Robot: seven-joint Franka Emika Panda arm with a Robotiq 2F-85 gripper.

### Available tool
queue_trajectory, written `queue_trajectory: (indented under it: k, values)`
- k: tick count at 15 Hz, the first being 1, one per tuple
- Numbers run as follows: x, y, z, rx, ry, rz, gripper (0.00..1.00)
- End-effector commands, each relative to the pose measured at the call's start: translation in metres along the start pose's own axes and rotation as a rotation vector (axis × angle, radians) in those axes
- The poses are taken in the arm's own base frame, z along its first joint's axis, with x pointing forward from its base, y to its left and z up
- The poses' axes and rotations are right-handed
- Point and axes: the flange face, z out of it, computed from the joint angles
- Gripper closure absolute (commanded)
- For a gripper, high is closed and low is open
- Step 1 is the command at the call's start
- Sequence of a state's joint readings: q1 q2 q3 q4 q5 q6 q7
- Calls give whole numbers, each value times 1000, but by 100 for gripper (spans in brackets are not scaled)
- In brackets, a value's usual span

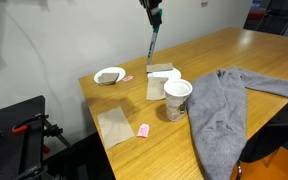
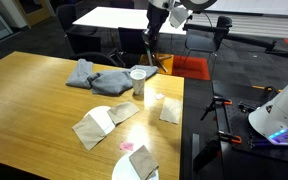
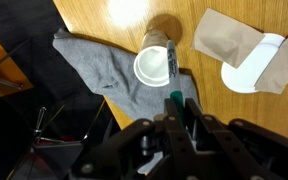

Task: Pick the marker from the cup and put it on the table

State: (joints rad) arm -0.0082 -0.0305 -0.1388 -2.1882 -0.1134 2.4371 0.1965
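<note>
End effector (image 1: 154, 20) grips the marker (image 1: 150, 43), held high above the cup (image 1: 176, 98).

Clamped in gripper (image 1: 154, 20), hanging nearly upright well above light-brown wooden bench (image 1: 234, 50): thin green marker (image 1: 151, 42). Standing upright, empty, on bench: white paper cup (image 1: 177, 98).

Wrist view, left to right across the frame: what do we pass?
grey cloth → cup → white dish. The brown napkins overlap the dish, so they are left out.
</note>
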Motion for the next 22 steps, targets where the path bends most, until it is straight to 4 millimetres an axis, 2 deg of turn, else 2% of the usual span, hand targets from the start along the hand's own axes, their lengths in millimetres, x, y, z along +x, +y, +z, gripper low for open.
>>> queue_trajectory:
  k: [1,5,15,19,20,21,22]
  values:
    - [-25,8,-10,16,-75,17,96]
    - [-45,14,-7,32,-139,56,96]
    - [-89,20,34,105,-252,173,96]
    - [-100,25,53,121,-306,204,96]
    - [-94,22,50,102,-290,193,96]
    - [-96,23,52,101,-295,195,86]
    - [-96,23,53,100,-296,196,86]
